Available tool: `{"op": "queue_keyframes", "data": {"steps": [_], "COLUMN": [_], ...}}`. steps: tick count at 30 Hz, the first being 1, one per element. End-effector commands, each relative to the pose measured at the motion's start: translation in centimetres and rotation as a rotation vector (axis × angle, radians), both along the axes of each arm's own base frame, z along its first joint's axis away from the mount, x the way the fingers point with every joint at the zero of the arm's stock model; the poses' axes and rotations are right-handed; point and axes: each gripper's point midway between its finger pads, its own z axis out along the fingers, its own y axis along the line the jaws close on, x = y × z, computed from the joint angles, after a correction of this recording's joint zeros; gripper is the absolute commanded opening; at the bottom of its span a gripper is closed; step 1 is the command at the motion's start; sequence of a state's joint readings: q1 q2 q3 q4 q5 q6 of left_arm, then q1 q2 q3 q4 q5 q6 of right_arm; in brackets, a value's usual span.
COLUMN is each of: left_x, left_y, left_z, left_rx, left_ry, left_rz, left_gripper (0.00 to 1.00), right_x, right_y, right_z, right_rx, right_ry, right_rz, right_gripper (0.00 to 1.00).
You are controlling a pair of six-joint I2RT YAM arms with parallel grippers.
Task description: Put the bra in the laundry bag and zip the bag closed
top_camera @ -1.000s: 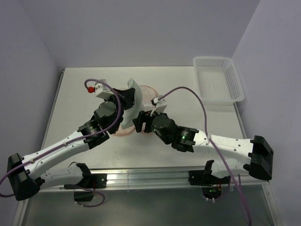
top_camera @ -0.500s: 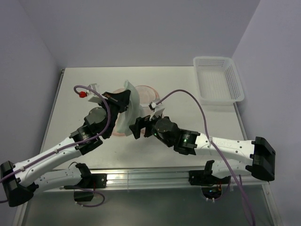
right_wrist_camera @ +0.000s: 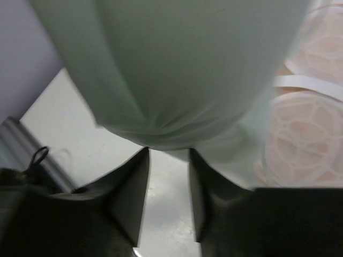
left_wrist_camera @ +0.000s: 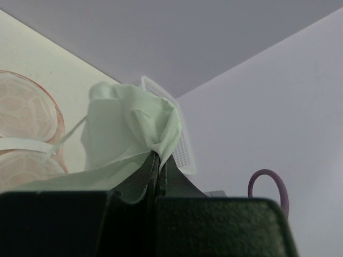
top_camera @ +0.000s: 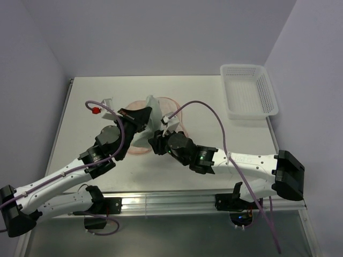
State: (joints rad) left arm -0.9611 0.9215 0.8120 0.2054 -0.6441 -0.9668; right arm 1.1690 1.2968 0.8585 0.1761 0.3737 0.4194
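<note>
My left gripper [top_camera: 143,115] is shut on the pale mint-green bra [top_camera: 152,108] and holds it up above the open laundry bag [top_camera: 175,103], which lies flat on the table with its mesh cups facing up. In the left wrist view the bra [left_wrist_camera: 128,128] bunches out of the shut jaws [left_wrist_camera: 158,159], and the bag's cups [left_wrist_camera: 24,115] lie at the left. My right gripper [top_camera: 155,142] is open beside the hanging bra. In the right wrist view its jaws [right_wrist_camera: 168,155] stand apart just under the bra's lower edge [right_wrist_camera: 177,69], with the bag [right_wrist_camera: 308,142] at the right.
A white perforated plastic basket [top_camera: 250,91] stands at the table's back right; it also shows in the left wrist view [left_wrist_camera: 184,152]. The two arms meet close together over the table's middle. Purple cables loop above both wrists.
My left gripper has turned and carried the bra a little toward the front, over the bag. My right gripper has swung left and come in under the hanging bra.
</note>
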Motion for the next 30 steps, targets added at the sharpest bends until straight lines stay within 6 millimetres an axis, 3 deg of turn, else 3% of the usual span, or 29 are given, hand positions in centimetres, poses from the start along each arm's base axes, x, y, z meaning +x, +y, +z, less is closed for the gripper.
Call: {"op": "queue_keyframes", "data": {"steps": [1,2,3,4,6,11,14,15,17,18,19,20,21,23,24,26,30], "left_x": [-0.8,-0.9,-1.0,-1.0,-1.1,-1.1,-1.1,-1.2,-1.3,-1.2,-1.3,-1.3,-1.0,-0.2,0.4,1.4,3.3], "left_y": [0.0,0.1,0.3,0.4,0.9,1.7,1.0,0.1,-0.8,-1.8,-2.3,-2.5,-3.1,-3.3,-3.7,-3.9,-4.5], "left_z": [1.1,1.1,1.2,1.1,0.8,-0.1,0.1,0.5,2.3,2.4,3.0,4.6,4.6,5.2,4.7,4.5,4.2], "left_rx": [-0.069,-0.069,-0.069,-0.065,-0.049,-0.022,0.003,0.011,0.012,0.037,0.042,0.042,0.060,0.075,0.085,0.077,0.040], "left_ry": [-0.017,-0.016,-0.017,-0.014,-0.008,-0.001,-0.013,-0.025,-0.066,-0.077,-0.103,-0.160,-0.173,-0.194,-0.190,-0.193,-0.196], "left_rz": [-0.030,-0.027,-0.025,-0.020,-0.003,0.025,0.003,-0.036,-0.069,-0.102,-0.118,-0.122,-0.129,-0.118,-0.118,-0.141,-0.188], "left_gripper": [0.00,0.00,0.00,0.00,0.00,0.00,0.00,0.00,0.00,0.00,0.00,0.00,0.00,0.00,0.00,0.00,0.00], "right_x": [2.1,2.2,2.4,2.4,2.1,1.0,1.1,-0.7,0.5,-0.2,1.9,2.5,1.9,3.6,4.1,5.6,8.3], "right_y": [-0.4,-0.5,-0.6,-0.8,-0.9,-0.7,-1.0,0.1,-1.0,-0.9,-2.4,-2.9,-2.7,-3.8,-3.9,-4.6,-6.2], "right_z": [1.8,1.7,1.4,1.0,0.4,1.3,1.9,1.5,2.5,2.5,3.0,3.3,3.5,3.8,4.5,4.0,5.5], "right_rx": [0.039,0.029,0.015,-0.003,-0.009,0.010,0.009,0.024,0.069,0.092,0.114,0.125,0.146,0.169,0.180,0.164,0.174], "right_ry": [-0.040,-0.037,-0.034,-0.027,-0.018,-0.032,-0.056,-0.029,-0.032,-0.004,-0.009,-0.012,-0.010,-0.016,-0.027,-0.010,-0.056], "right_rz": [-0.133,-0.146,-0.155,-0.161,-0.149,-0.072,-0.003,0.159,0.220,0.318,0.278,0.286,0.373,0.385,0.401,0.394,0.318], "right_gripper": [0.36,0.30,0.10,0.06,0.00,0.00,0.00,0.12,0.32,0.35,0.42,0.50,0.67,0.82,0.84,0.88,0.86]}}
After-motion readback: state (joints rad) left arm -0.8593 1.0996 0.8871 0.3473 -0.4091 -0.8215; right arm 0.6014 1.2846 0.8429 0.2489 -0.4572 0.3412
